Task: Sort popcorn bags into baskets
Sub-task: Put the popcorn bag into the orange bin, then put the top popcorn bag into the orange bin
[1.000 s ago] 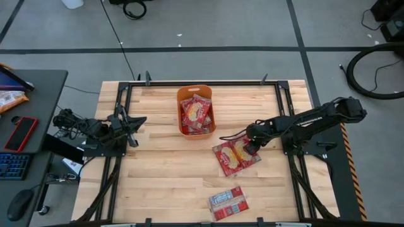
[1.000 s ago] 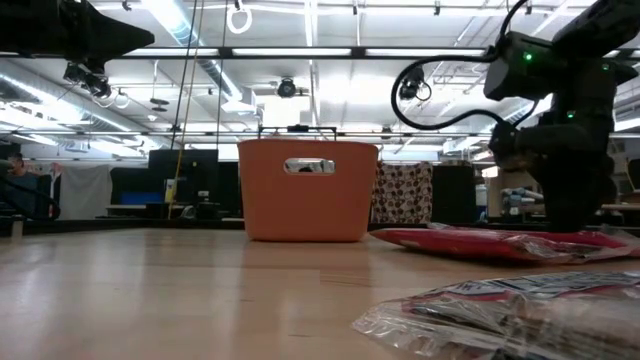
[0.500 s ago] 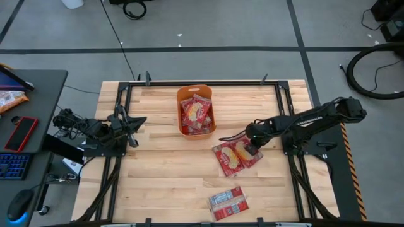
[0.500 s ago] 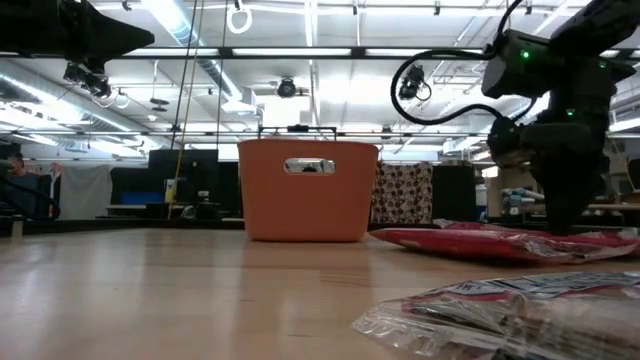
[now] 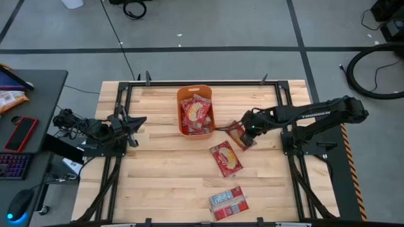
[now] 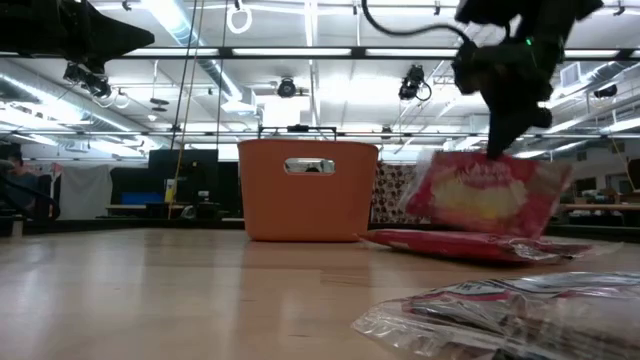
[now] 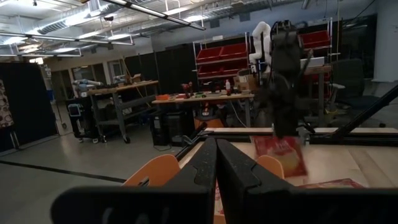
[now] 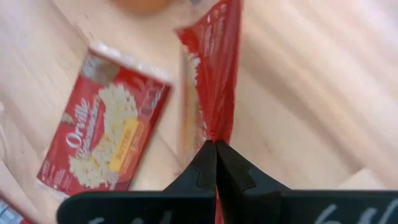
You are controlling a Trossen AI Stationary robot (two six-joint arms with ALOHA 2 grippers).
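The orange basket (image 5: 196,94) stands at the table's far middle with several red popcorn bags (image 5: 195,113) inside; it also shows in the low view (image 6: 308,190). My right gripper (image 5: 245,136) is shut on one red bag (image 6: 486,192), lifted just right of the basket. A second red bag (image 5: 226,157) lies flat on the table below it, also seen in the right wrist view (image 8: 102,143). A third bag (image 5: 228,203) lies label side up near the front edge. My left gripper (image 5: 134,126) waits shut and empty at the table's left (image 7: 216,168). My right gripper pinches the red bag's top edge (image 8: 214,134) between its two fingers, coming from above and pointing down. The bag hangs below the fingers (image 6: 497,140), roughly upright with its printed face to the low camera, clear of the table and of the bag beneath.
Bare wood lies across the table's left half and in the middle in front of the basket. Black frame rails (image 5: 120,101) run along the table's sides. A side desk at the left holds a red smartphone (image 5: 22,132) and a keyboard.
My right gripper has risen and gone toward the basket with one red bag. That bag has come off the table and the bag beside it, and now hangs clear below the fingers. The other bag has stayed flat on the table.
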